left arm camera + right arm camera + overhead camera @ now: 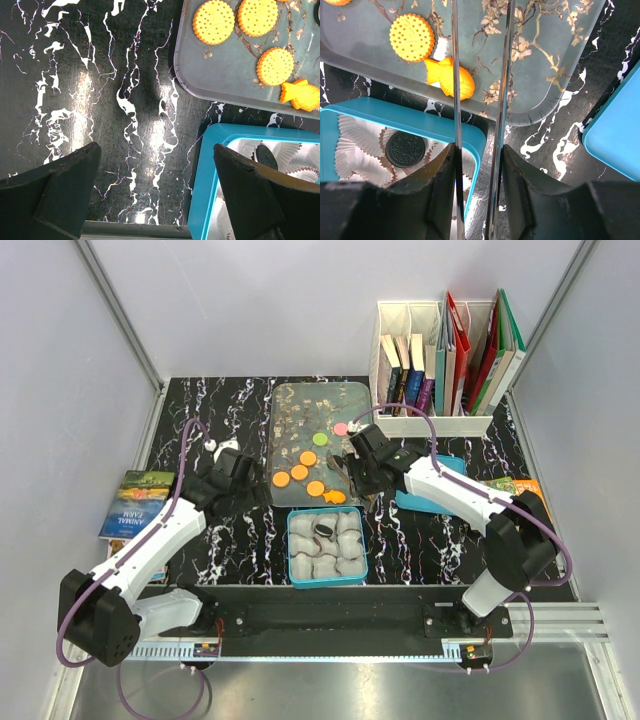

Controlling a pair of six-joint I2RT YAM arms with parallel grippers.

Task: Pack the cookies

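The right pincer [479, 165] pinches metal tongs [454, 30] above the tray [300, 405], by the fish-shaped cookie [437, 75], so a pick seems in hand. One black cookie [405, 148] already sits in the teal box [395, 116]. Next, the tongs must lower and squeeze; the left pincer [155, 190] hangs spread.

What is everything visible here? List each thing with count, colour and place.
table: one, black marbled.
tray: one, grey-green, table's middle.
round cookies: four, orange, on tray.
fish-shaped cookie: one, orange, tray's near edge.
green cookie: one, green, on tray.
pink cookie: one, pink, beside green cookie.
black cookies: two, black, one in box, one on tray.
box: one, blue, before the tray.
paper cups: several, pale grey, in box.
flat blue piece: one, blue, right of tray.
book rack: one, white, far right corner.
loose books: several, multicoloured, table's side edges.
tongs: one, metal, in right gripper.
left gripper: one, black, open above bare table.
right gripper: one, black, shut on tongs.
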